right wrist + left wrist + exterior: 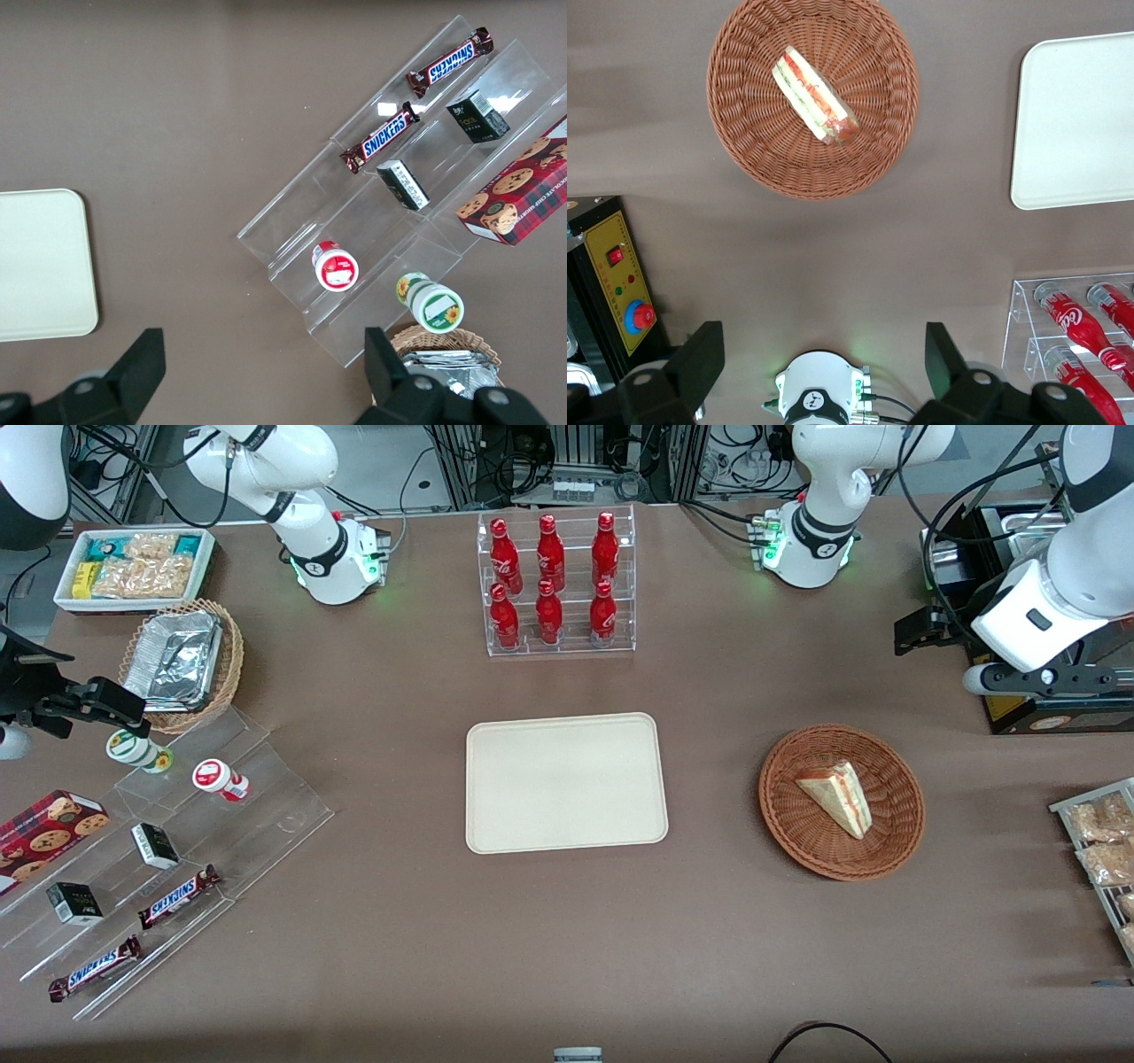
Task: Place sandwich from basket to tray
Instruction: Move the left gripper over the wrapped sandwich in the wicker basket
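The sandwich [837,795], a pale bread wedge with red, orange and green layers on its edge, lies in the reddish-brown wicker basket [788,815]. The basket stands toward the working arm's end of the table. The cream tray [565,781] lies flat and bare at the table's middle, beside the basket. My left gripper [914,633] hangs high above the table, farther from the front camera than the basket, near a black box. In the left wrist view the gripper [824,354] is open and holds nothing; the sandwich [815,96], the basket [744,133] and part of the tray [1076,124] show there.
A clear rack of red bottles [558,584] stands farther from the front camera than the tray. A black control box [1054,708] and a rack of bagged snacks [1103,841] sit at the working arm's end. Acrylic steps with candy [177,850] sit toward the parked arm's end.
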Controlling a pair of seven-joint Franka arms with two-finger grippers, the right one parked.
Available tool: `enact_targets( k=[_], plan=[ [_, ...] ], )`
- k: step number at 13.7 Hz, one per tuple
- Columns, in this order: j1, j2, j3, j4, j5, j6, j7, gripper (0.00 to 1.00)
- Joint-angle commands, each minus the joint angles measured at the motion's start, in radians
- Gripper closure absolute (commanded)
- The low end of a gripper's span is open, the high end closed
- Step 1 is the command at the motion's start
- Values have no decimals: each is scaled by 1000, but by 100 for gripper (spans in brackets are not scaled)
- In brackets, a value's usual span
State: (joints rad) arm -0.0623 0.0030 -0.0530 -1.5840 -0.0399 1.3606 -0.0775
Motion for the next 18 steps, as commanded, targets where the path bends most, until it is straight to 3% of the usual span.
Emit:
enact_targets(
  k=[1, 9, 18],
  plan=[
    [-10, 2, 2, 3, 20, 35, 4, 0],
    [-13, -2, 1, -200, 25, 215, 5, 0],
    [-13, 0, 1, -537, 57, 676, 4, 0]
  ],
)
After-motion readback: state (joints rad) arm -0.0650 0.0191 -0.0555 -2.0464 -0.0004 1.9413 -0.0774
